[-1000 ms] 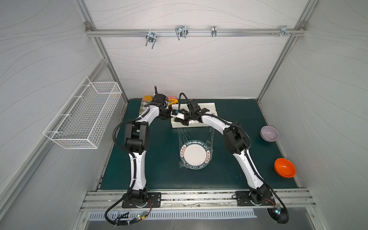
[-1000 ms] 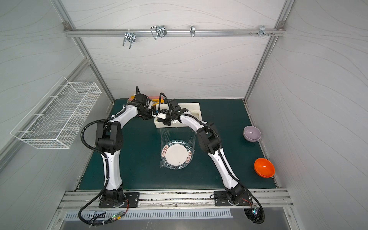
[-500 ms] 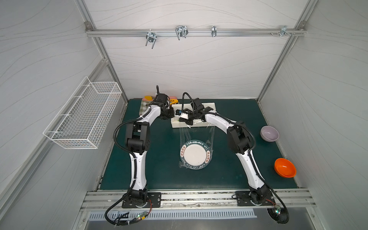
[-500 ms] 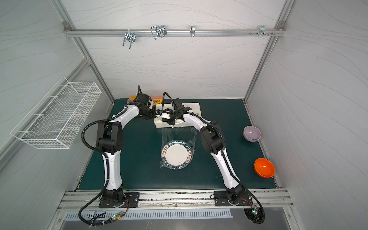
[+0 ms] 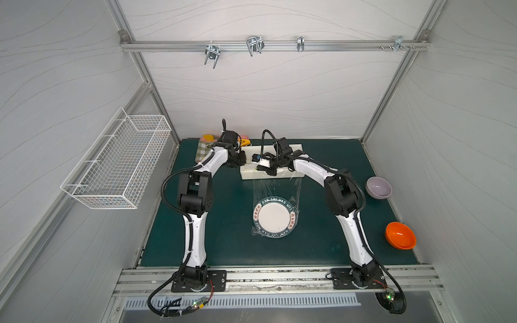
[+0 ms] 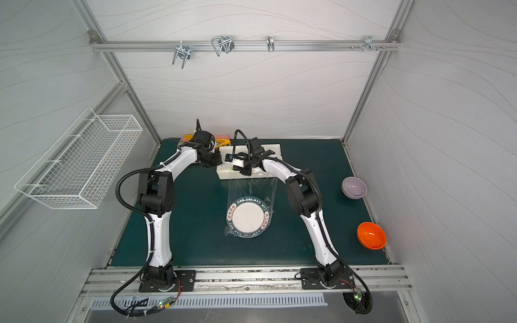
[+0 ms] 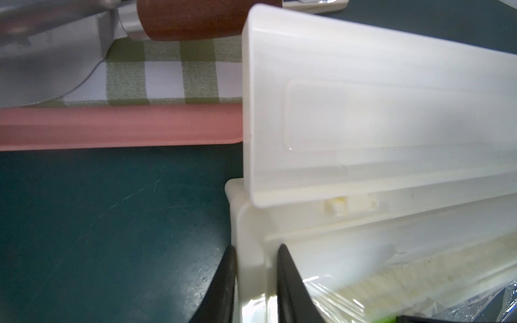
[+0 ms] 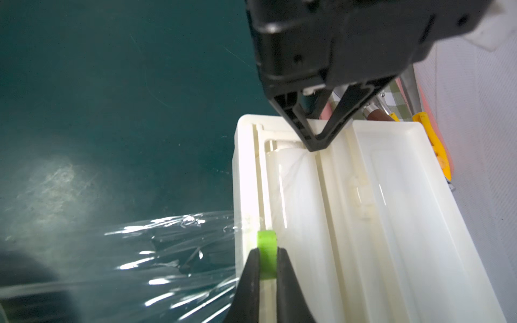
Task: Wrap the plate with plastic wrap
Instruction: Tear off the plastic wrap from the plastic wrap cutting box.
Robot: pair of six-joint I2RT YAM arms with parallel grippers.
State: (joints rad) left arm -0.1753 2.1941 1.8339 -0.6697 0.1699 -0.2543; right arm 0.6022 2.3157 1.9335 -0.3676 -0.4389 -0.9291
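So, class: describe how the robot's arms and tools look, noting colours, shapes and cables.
The left arm and right arm match: rounded white shells, bulky black joints, each on a black base plate. A ribbed black cable hose loops beside each. The left tool and right tool have slim, tapering black fingers. I see no markings.

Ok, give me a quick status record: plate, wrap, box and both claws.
plate: centre of mat, under the film
plastic wrap: stretched from dispenser box over plate
dispenser box: lid open, behind plate
left claw: shut on dispenser box end wall
right claw: shut on green slider at box front edge
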